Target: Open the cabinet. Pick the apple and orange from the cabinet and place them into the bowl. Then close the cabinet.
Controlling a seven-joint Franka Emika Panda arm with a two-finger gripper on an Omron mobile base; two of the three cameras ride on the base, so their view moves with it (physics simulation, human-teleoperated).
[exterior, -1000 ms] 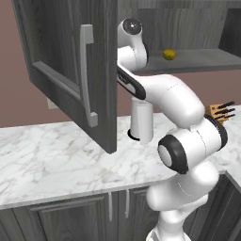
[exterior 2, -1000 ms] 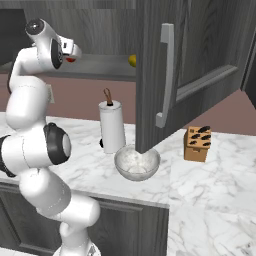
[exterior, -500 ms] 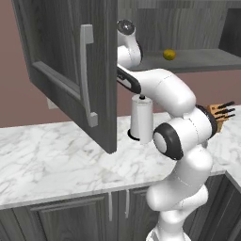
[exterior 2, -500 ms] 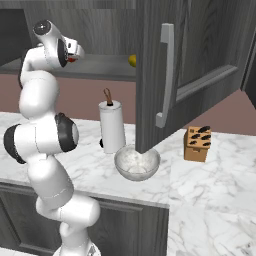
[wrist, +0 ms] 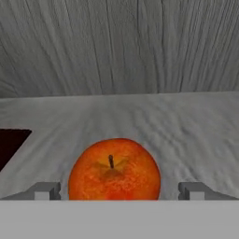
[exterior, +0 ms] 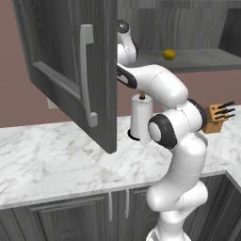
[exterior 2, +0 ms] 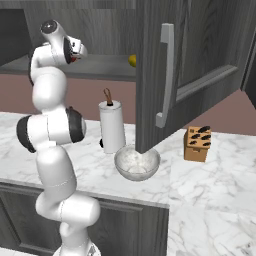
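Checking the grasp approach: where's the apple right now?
Hand view: the apple sits on the cabinet shelf, stem up, centred between the open hand's fingertips, with the cabinet's back wall behind it.

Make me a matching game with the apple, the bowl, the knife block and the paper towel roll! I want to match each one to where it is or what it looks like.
Things:
1. apple
2. bowl
3. knife block
4. paper towel roll

Clues:
A. white and upright
B. on the cabinet shelf, between the open fingers
C. wooden, at the right of the counter
D. under the open door

Pairs: 1-B, 2-D, 3-C, 4-A
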